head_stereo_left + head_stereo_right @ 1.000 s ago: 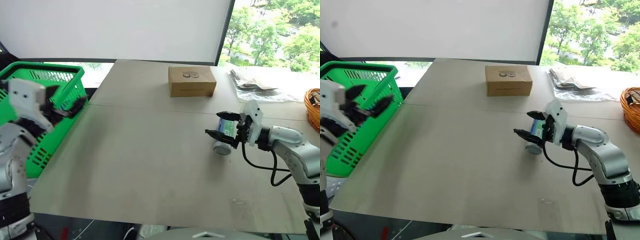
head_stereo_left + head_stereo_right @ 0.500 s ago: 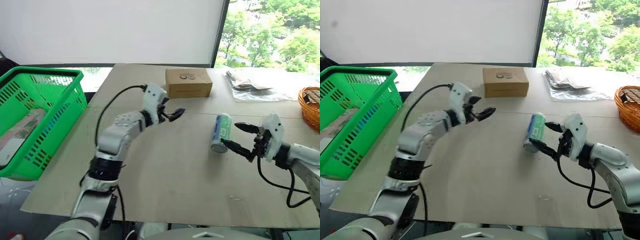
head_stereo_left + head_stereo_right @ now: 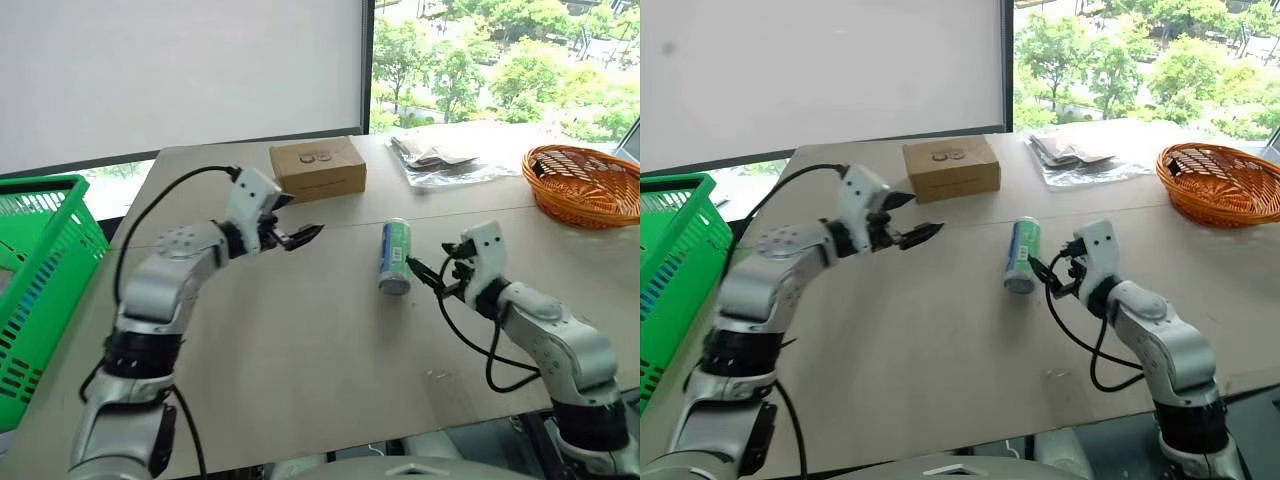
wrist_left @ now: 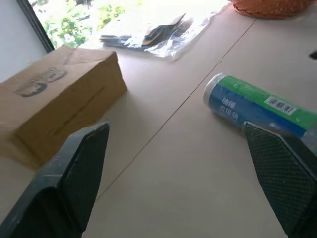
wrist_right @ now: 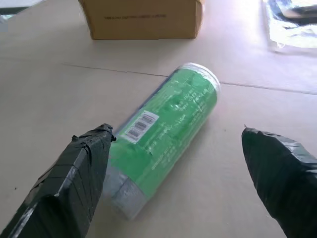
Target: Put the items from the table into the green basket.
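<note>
Green-and-blue, the cylindrical bottle (image 3: pixel 394 257) lies on its side on the beige-grey table (image 3: pixel 300 340), just this side of the seam, well apart from the bright green slotted plastic basket (image 3: pixel 40 290). Our right gripper (image 3: pixel 438 272) sits just beside its white end, jaws spread wide and empty, apparently lined up to straddle it. Our left gripper (image 3: pixel 300 236) hangs nearby, equally wide and empty, perhaps to help.

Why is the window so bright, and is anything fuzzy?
In the left eye view, daylight through the window washes the trees pale; in the left wrist view, glare whitens the plastic bag; both wrist views keep the close black fingers fairly sharp.
</note>
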